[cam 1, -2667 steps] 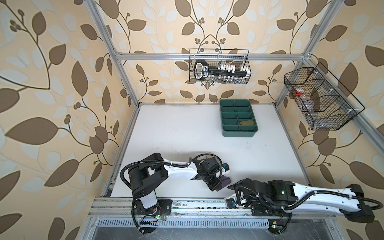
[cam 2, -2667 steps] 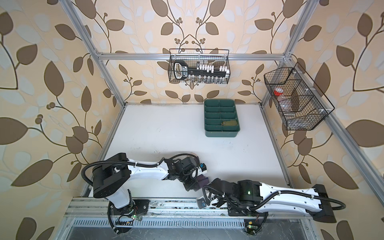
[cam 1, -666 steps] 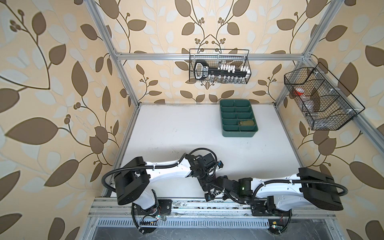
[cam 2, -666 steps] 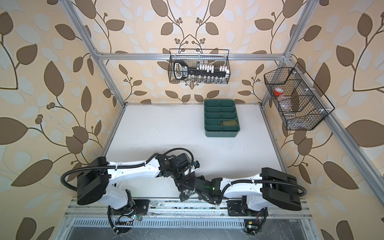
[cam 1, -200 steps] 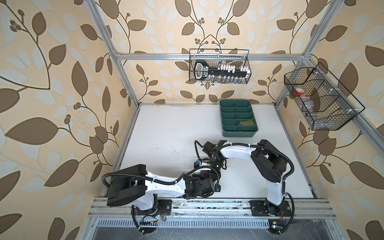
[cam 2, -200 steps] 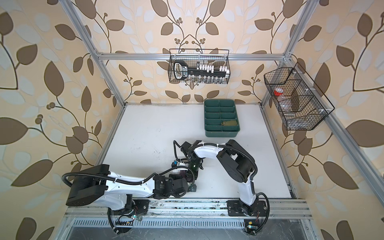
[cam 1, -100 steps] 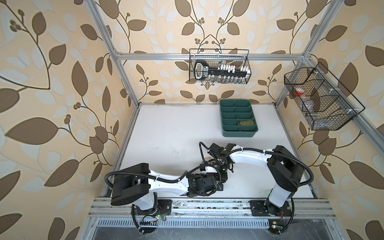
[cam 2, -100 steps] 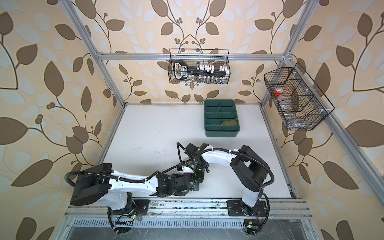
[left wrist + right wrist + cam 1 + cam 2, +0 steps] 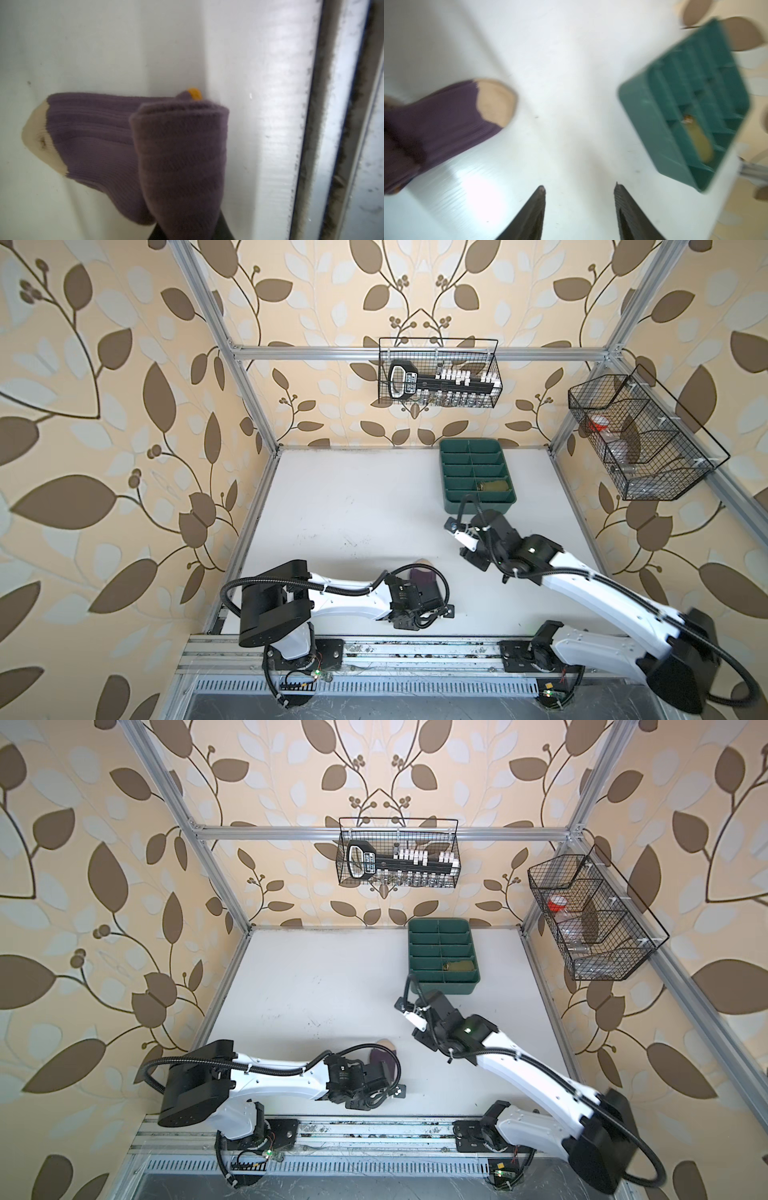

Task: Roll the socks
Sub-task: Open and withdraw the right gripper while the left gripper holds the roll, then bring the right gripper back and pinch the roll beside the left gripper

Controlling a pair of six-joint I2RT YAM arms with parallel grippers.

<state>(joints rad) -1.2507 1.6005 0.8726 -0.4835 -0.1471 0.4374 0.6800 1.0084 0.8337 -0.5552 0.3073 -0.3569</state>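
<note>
Left wrist view is giving the closest look at the purple sock (image 9: 93, 128): its beige toe is lying flat on the white tabletop (image 9: 104, 41), while a ribbed fold is rising toward the lens, with a speck of yellow peeking from behind it. That fold is being clamped by the left pincer (image 9: 430, 593). Only a dark sliver of each of its fingers (image 9: 225, 228) is showing beneath the cloth.

Both top views are hiding most of this, as the left arm (image 9: 345, 601) is reaching over the sock near the tabletop's front edge and is leaving just a purple patch and the beige tip uncovered.

Right wrist view, though blurred, is adding what the left one is not showing. The right pincer (image 9: 579, 187) is hovering over bare tabletop with its fingers apart and nothing between them. The purple sock is lying to one side of it and the dark green tray (image 9: 654, 128) to the other. The olive sock (image 9: 699, 141) is sitting bundled inside one tray compartment. Both top views are placing it at the tray's near right corner, well apart from the purple sock.
</note>
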